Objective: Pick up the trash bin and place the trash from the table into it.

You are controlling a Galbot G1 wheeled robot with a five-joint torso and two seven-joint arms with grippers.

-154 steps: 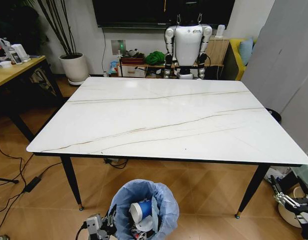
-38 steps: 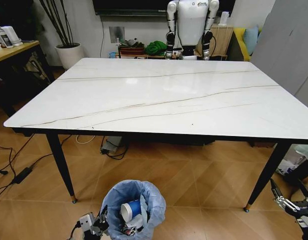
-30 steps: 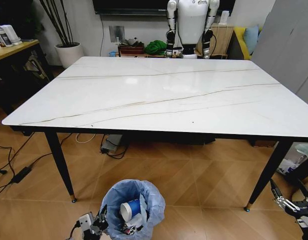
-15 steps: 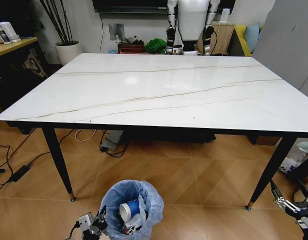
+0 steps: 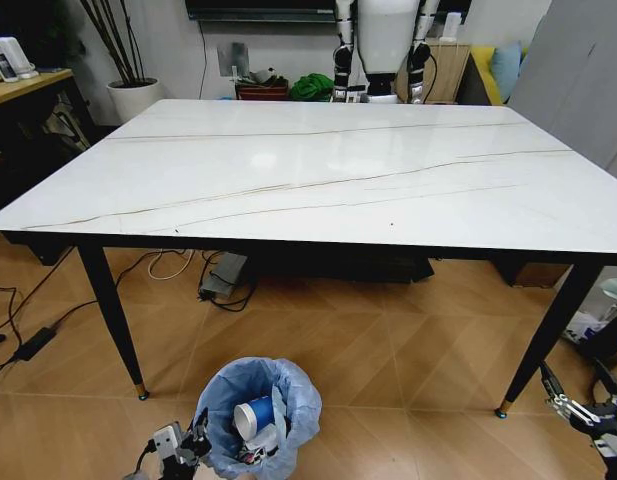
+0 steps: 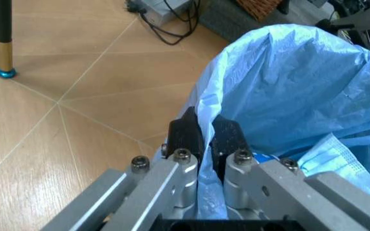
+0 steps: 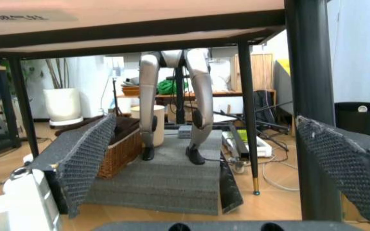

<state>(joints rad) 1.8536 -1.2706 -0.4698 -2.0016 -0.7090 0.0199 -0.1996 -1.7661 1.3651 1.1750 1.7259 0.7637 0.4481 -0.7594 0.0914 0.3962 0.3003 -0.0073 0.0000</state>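
The trash bin (image 5: 288, 400), with its light-blue bag puffing over the rim, is low in front of me above the wooden floor. Trash lies inside it, with a blue-white paper cup (image 5: 252, 416) on top. My left gripper (image 5: 194, 444) is at the bin's left side. In the left wrist view this gripper (image 6: 201, 137) is shut, its black fingers (image 6: 185, 135) pinching the bag-lined rim (image 6: 300, 86). A pale-blue face mask (image 6: 339, 154) shows inside. My right gripper (image 5: 578, 410) hangs low at the right, open (image 7: 214, 168) with nothing between its pads. The white marble table (image 5: 328, 170) stands beyond.
Black table legs stand at the front left (image 5: 110, 320) and front right (image 5: 548, 335). Cables (image 5: 28, 330) run over the floor at the left. Another robot (image 5: 383, 40) stands behind the table. A tan desk (image 5: 23, 85) and a potted plant (image 5: 133, 95) are at the far left.
The whole head view has shifted: the table sits higher in the picture and more floor under it shows, so the camera moved. My left gripper keeps its hold on the bin.
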